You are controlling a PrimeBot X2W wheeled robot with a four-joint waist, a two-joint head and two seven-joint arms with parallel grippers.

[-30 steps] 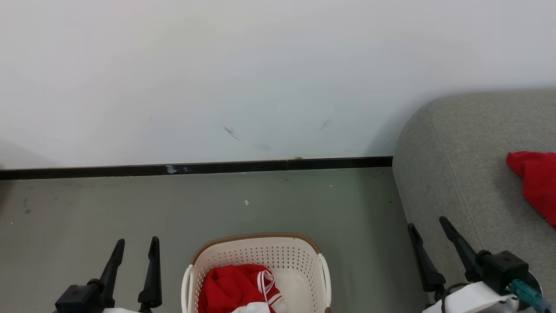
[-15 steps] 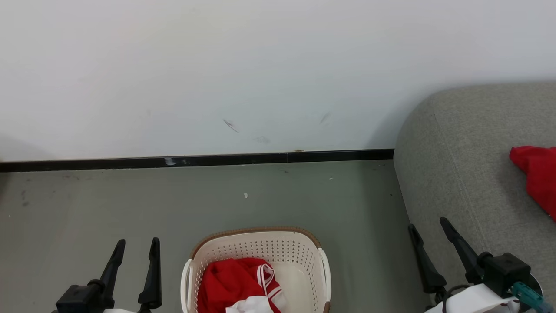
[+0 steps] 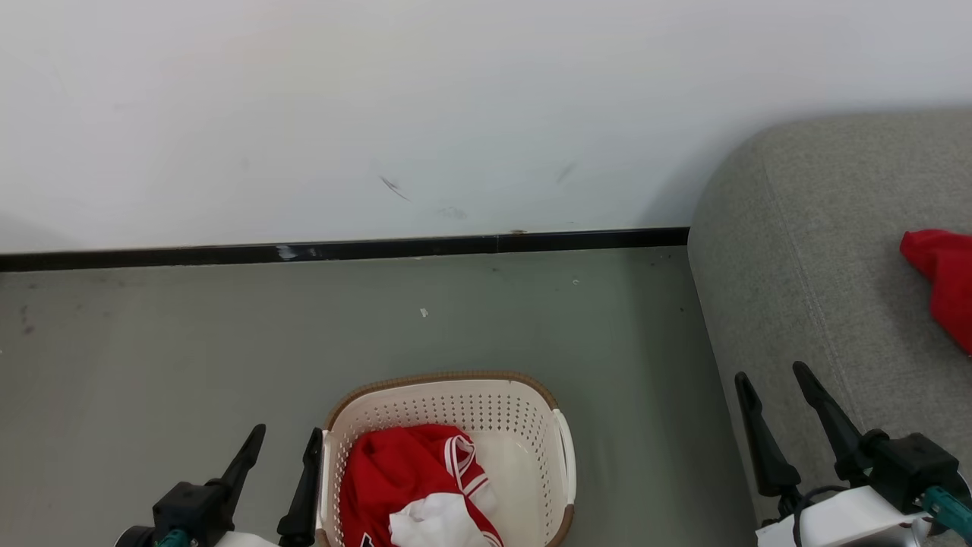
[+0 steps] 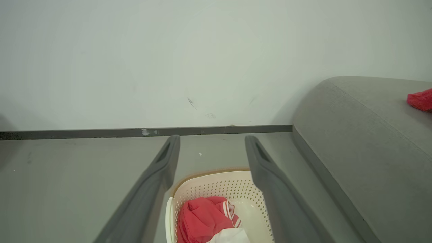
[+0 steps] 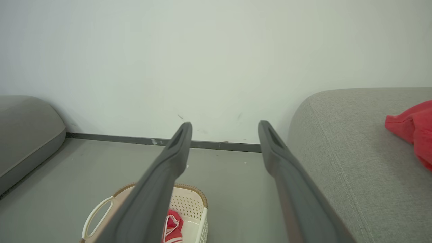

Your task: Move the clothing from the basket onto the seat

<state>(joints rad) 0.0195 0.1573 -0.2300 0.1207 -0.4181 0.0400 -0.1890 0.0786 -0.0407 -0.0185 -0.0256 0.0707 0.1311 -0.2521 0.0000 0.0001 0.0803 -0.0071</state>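
A cream perforated basket (image 3: 486, 395) with a brown rim stands on the floor at the bottom middle of the head view. In it lies red clothing (image 3: 395, 475) with white striped trim and white lining. Another red garment (image 3: 945, 277) lies on the grey seat (image 3: 820, 251) at the right. My left gripper (image 3: 287, 442) hangs open just left of the basket's rim, empty. My right gripper (image 3: 773, 378) is open over the seat's front edge, empty. The left wrist view looks down on the basket (image 4: 216, 184) and the clothing (image 4: 202, 219) between open fingers. The right wrist view shows the basket (image 5: 190, 204) and the garment (image 5: 410, 126) on the seat.
A white wall with a black skirting strip (image 3: 342, 249) runs behind the grey floor (image 3: 152, 357). A second grey upholstered piece (image 5: 23, 128) sits at the left in the right wrist view.
The head camera has tipped down, so the basket shows more fully. My left gripper has moved right, up to the basket's left rim. The right gripper stays about where it was.
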